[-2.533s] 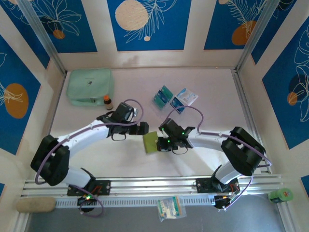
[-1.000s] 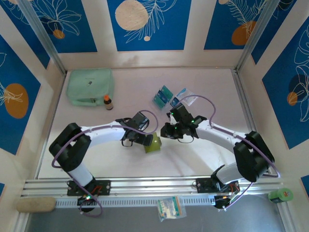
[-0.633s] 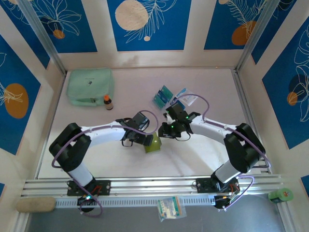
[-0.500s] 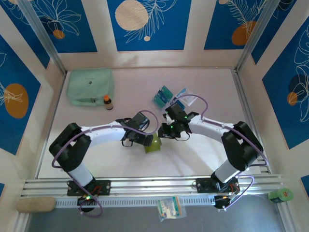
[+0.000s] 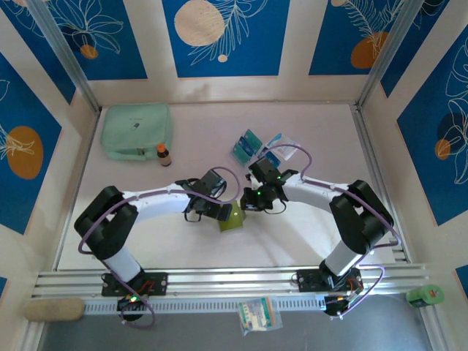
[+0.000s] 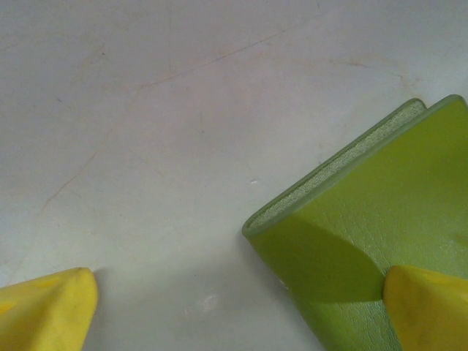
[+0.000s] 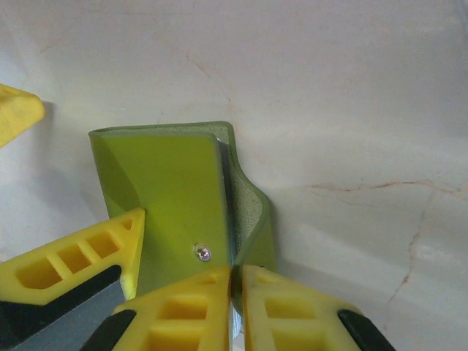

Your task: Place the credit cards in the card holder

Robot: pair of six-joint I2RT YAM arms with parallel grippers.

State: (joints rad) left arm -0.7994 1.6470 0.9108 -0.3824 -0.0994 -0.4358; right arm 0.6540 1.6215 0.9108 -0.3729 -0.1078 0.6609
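Pale counter point(image 5: 190, 128) under blue-patterned walls point(image 5: 227, 44): the card holder is being opened, no card lifted yet.
The green card holder point(image 5: 234, 218) lies mid-counter. The right fingers point(image 7: 219, 285) are pinched together on one leaf at its edge; the left fingers point(image 5: 224, 211) stand wide apart astride its other corner, one tip over the cover. The teal cards point(image 5: 247, 145) lie well apart toward the far wall, near a white-and-blue packet point(image 5: 285, 146). Next, the leaf likely needs lifting to bare a pocket while the left fingers steady the holder.
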